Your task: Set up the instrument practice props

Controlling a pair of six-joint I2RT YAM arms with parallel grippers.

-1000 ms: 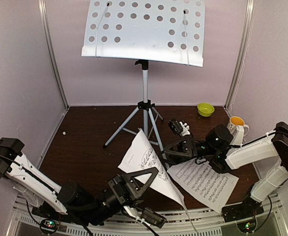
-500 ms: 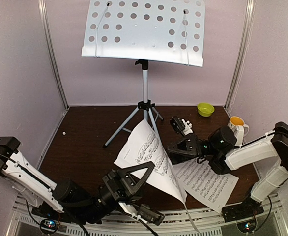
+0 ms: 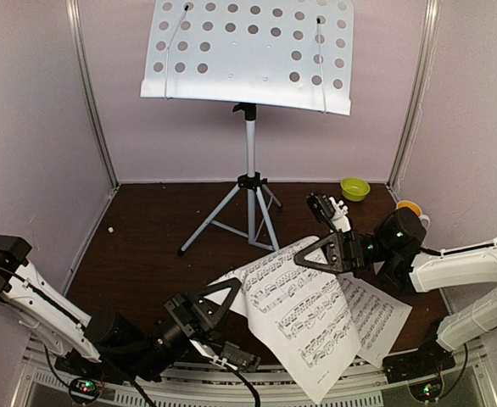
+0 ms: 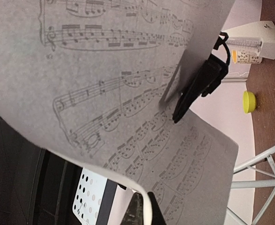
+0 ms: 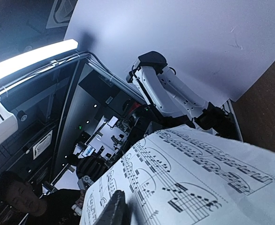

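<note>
Sagging light and floppy, the thin white sheet-music page (image 3: 304, 318) hangs above the dark table (image 3: 147, 237) and is best pinched at opposite edges. The left gripper (image 3: 231, 295) clamps its near edge; the right gripper (image 3: 309, 256) stands narrow at the far corner, and whether it grips cannot be told.

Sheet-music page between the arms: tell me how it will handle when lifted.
Likely floppy: the sheet-music page bows between the left pincer and the right pincer. Probably very light: it looks like a single thin sheet. Its edge buckles at the right pincer, so it may crease.
</note>
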